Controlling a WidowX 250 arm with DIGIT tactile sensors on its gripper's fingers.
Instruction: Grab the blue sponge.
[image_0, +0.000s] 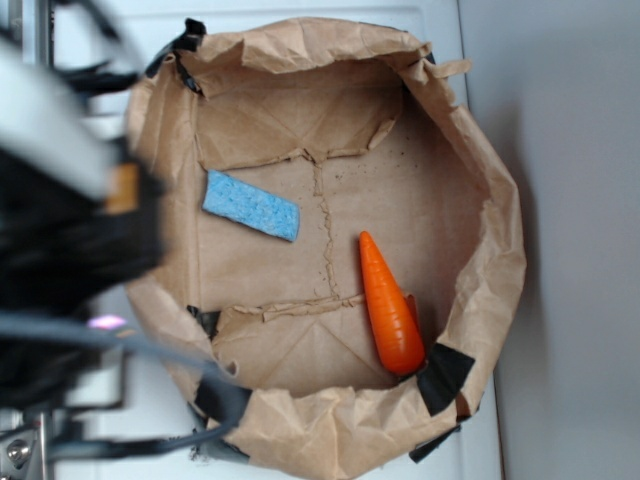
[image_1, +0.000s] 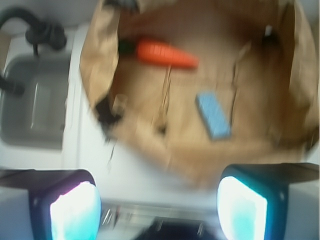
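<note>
Wrist view shows the gripper spread open outside the paper bag; descending, it could snag the rim before reaching the blue sponge.

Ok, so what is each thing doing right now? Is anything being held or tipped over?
blue sponge: lying flat on the bag's floor, not held.
carrot: lying on its side, apart from the sponge.
paper bag: open, walls rolled down.
gripper: open, empty, outside the bag.
sink: looks empty, blurred.
</note>
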